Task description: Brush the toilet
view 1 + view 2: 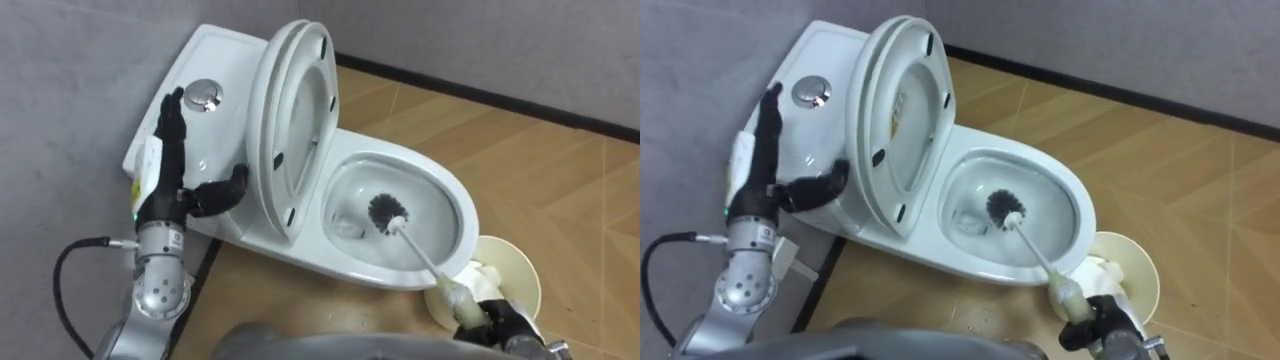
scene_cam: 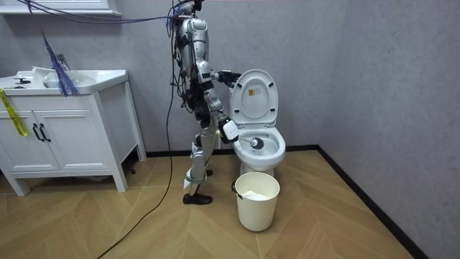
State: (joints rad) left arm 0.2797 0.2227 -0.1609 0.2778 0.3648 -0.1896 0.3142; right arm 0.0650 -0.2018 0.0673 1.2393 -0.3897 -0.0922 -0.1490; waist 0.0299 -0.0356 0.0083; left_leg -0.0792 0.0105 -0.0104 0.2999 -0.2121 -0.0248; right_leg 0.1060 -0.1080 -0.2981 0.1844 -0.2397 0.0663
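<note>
Right hand: the right hand (image 1: 497,322) sat at the lower right of the eye views, fingers curled round the thick cream end of the toilet brush (image 1: 422,255). It was gripping, as far as the dark fingers could be made out.
Brush axis: from that grip the shaft ran up and to the left, away from the robot, slanting down over the near rim of the toilet bowl (image 1: 466,212).
Brush head: the dark bristle head (image 1: 387,211) was inside the bowl, low on its inner wall just right of the drain, and looked to be touching the porcelain.
Relation for the coming stroke: the head lay ahead and to the left of the hand. A scrub would probably run along the shaft's line or swing round the basin, with the near rim close under the shaft.
Left hand: the left hand (image 1: 168,148) was open beside the cistern (image 1: 215,55), fingers straight and pointing up, near the flush button (image 1: 205,95). Its thumb reached toward the raised seat and lid (image 1: 300,95); I could not tell if it touched.
Nearer hand: the right, already on the brush.
Bucket: a cream bucket (image 1: 518,272) stood on the floor just beside the bowl, behind the right hand.
</note>
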